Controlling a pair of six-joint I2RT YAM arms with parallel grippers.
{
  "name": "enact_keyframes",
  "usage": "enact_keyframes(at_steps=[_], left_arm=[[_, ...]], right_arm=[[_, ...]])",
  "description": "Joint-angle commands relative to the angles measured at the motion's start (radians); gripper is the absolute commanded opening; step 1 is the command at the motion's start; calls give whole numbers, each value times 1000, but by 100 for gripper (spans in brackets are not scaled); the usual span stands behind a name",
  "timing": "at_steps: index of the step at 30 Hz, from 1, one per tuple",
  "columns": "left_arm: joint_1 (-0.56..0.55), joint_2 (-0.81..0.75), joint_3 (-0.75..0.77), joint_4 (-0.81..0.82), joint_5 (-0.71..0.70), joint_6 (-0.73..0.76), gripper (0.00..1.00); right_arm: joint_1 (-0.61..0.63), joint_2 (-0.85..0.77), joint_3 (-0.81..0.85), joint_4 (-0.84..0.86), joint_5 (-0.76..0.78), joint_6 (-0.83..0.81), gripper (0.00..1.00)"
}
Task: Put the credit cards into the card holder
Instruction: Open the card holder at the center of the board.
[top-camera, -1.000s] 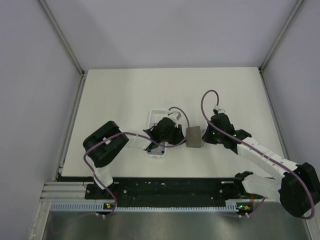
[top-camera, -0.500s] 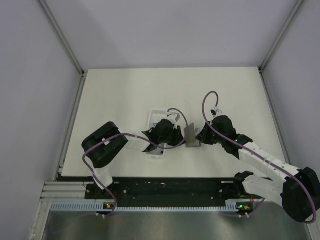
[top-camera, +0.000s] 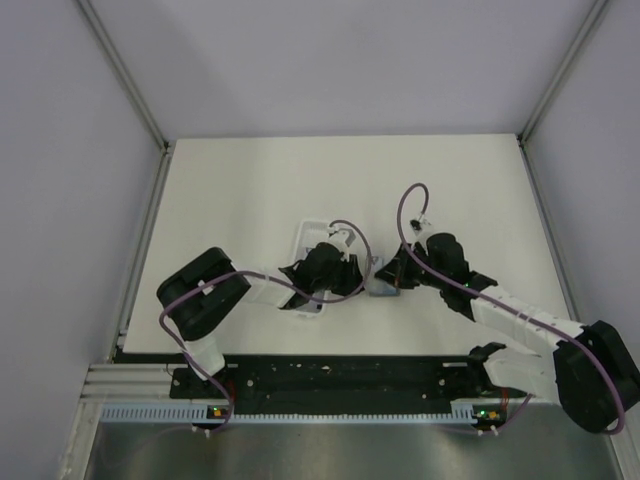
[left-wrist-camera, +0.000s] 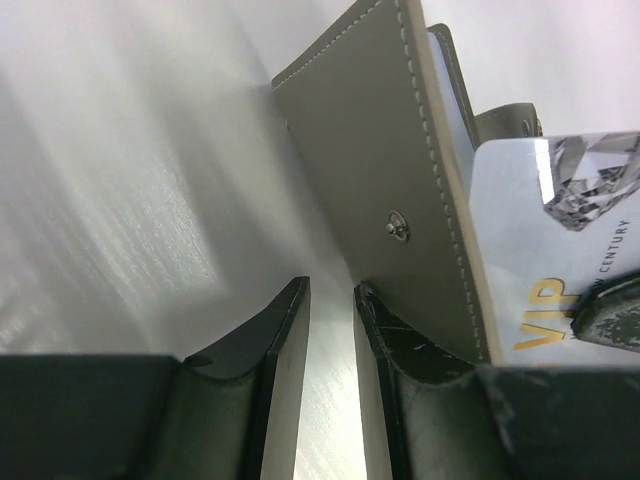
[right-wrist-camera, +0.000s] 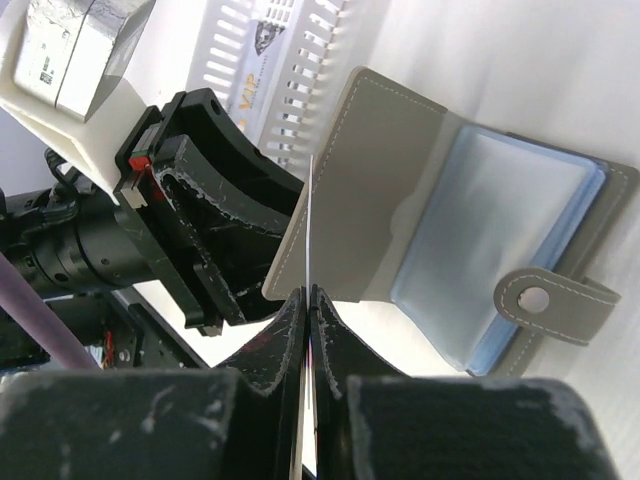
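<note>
The card holder (right-wrist-camera: 372, 190) lies open on the table, its grey cover raised and its bluish pockets (right-wrist-camera: 500, 250) showing. My right gripper (right-wrist-camera: 309, 292) is shut on a credit card (right-wrist-camera: 310, 220), seen edge-on, just over the raised cover. In the left wrist view this card (left-wrist-camera: 560, 240) shows silver with "VIP" print beside the cover (left-wrist-camera: 380, 170). My left gripper (left-wrist-camera: 330, 290) is narrowly open and empty, and the cover leans on the outside of its right finger. From above, both grippers (top-camera: 345, 275) (top-camera: 395, 272) meet over the holder (top-camera: 380, 288).
A long white slotted tray (right-wrist-camera: 320, 60) lies just beyond the left gripper, with another card (right-wrist-camera: 262, 40) in it; it also shows in the top view (top-camera: 308, 238). Grey walls enclose the white table on three sides.
The card holder went from lying flat and closed to open with its cover raised. My right gripper moved left with the card, up to the holder and the left gripper.
</note>
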Motion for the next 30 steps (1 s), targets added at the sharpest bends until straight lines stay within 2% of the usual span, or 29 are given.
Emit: enact_keyframes(at_steps=[1, 9, 17, 26, 30], left_arm=[[-3, 17, -67, -145, -55, 20, 32], [-3, -23, -141, -149, -91, 8, 32], [-4, -129, -161, -235, -111, 10, 32], [-9, -330, -169, -318, -111, 32, 30], [-15, -435, -150, -319, -57, 72, 28]], right_arm=[[-8, 42, 8, 114, -69, 2, 0], [-8, 108, 23, 117, -42, -5, 0], [-8, 189, 54, 103, -14, -30, 0], [-8, 260, 77, 108, -9, -42, 0], [-8, 272, 80, 114, -14, -42, 0]])
